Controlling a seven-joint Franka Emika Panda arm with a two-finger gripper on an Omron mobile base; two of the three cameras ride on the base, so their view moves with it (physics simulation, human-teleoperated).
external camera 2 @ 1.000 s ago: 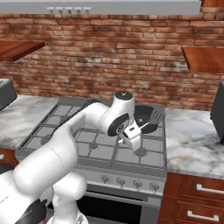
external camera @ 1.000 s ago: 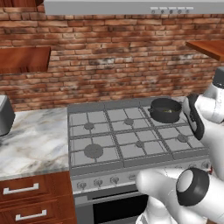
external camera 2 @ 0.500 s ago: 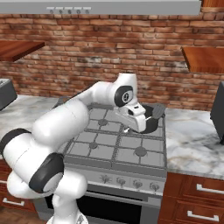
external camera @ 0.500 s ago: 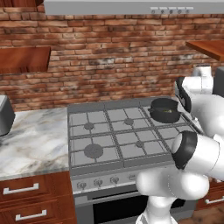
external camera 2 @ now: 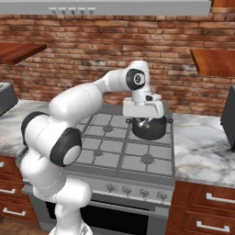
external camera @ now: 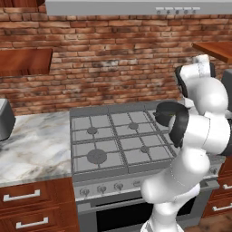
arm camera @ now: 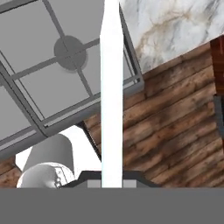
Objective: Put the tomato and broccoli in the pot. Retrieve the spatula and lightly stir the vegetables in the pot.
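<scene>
End effector [external camera 2: 146, 123] clamped on the spatula [arm camera: 111, 87] handle, above the pot [external camera 2: 149, 128]. You should expect it stiff, light, slippery; keep your grip low on the handle.

A red brick wall [external camera: 113, 59] is running behind a grey gas stove [external camera: 113, 140], with a grey range hood [external camera: 136, 7] hanging above it and wooden shelves [external camera: 25, 61] sticking out to either side. Pale marble counters [external camera: 31, 145] are flanking the stove over reddish wooden cabinets [external camera: 27, 208] with silver handles, and a row of knobs [external camera 2: 137, 192] is sitting along the stove's front above the dark oven door. A wooden plank floor [arm camera: 175, 131] is showing below in the hand view.
</scene>
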